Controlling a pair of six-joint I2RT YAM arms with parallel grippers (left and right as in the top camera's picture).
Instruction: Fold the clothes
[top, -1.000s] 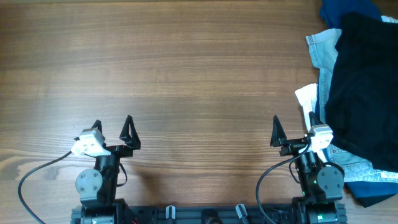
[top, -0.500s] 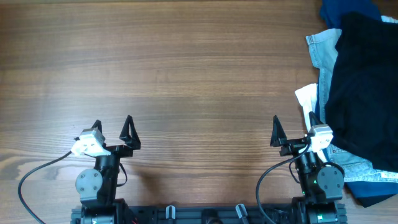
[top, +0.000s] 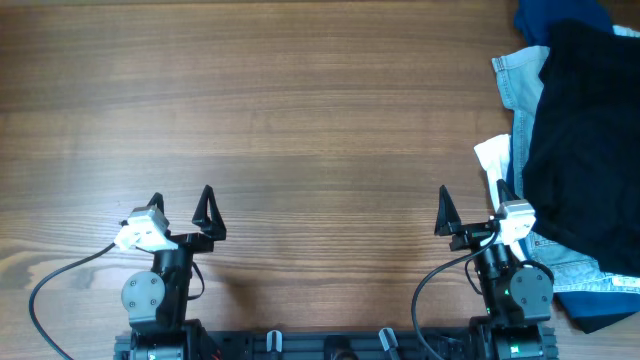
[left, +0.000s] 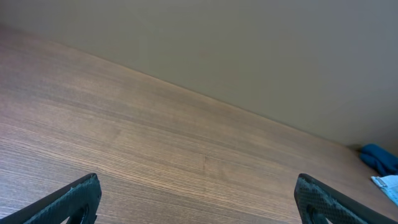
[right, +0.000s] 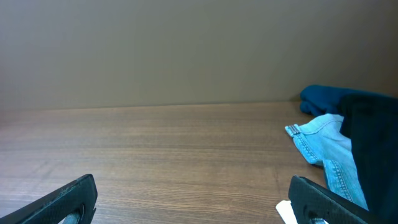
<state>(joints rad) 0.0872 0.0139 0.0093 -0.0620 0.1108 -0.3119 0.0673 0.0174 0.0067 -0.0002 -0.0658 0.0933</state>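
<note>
The black shorts (top: 585, 140) lie crumpled at the right edge of the table, on top of a pile; they also show at the right edge of the right wrist view (right: 373, 149). My left gripper (top: 181, 210) is open and empty at the front left, its fingertips spread wide in the left wrist view (left: 199, 199). My right gripper (top: 472, 213) is open and empty at the front right, just left of the pile, fingertips wide apart in the right wrist view (right: 199, 199).
A pale blue denim garment (top: 515, 85) lies under the shorts, also seen in the right wrist view (right: 323, 149). A dark blue cloth (top: 560, 15) sits at the far right corner. A white label or cloth bit (top: 492, 160) sticks out by the right gripper. Wooden table (top: 300, 120).
</note>
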